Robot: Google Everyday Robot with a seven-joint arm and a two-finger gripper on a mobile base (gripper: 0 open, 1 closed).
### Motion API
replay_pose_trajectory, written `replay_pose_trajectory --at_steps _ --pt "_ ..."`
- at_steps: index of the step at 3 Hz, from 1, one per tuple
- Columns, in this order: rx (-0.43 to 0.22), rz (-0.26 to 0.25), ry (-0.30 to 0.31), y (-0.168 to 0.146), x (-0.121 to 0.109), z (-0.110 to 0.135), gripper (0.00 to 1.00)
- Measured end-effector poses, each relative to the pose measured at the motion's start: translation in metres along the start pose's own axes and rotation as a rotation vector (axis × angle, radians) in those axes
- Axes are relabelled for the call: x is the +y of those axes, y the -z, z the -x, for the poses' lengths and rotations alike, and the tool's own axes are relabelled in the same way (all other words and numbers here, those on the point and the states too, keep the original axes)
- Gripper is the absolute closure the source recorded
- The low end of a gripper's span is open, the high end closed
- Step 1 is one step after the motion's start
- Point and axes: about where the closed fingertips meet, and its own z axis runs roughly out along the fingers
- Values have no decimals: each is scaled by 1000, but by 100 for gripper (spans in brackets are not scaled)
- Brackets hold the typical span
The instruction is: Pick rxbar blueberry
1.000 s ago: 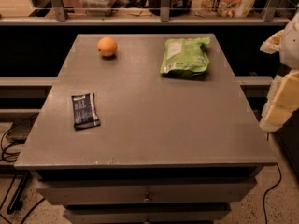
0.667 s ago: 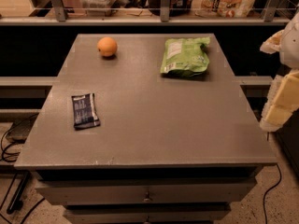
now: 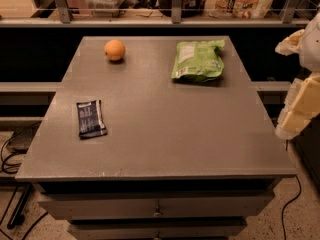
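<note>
Near the table's (image 3: 175, 134) left edge, rxbar blueberry (image 3: 91, 118) lies lengthwise front-to-back; gripper (image 3: 299, 109) off right edge, state unclear.

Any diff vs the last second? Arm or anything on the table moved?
Only the arm moved slightly. The gripper is slightly further left at the right edge of the view, beyond the table's right side. The rxbar blueberry lies untouched near the left edge, with the orange and green bag at the back as before.
</note>
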Motion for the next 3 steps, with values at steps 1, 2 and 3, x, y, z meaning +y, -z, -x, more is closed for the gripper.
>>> replay_pose_trajectory --at_steps 1,2,3 --pt "-253 36 72 -17 7 48 0" --pt "-239 62 77 -14 11 61 0" --pt "-148 58 52 -16 7 47 0"
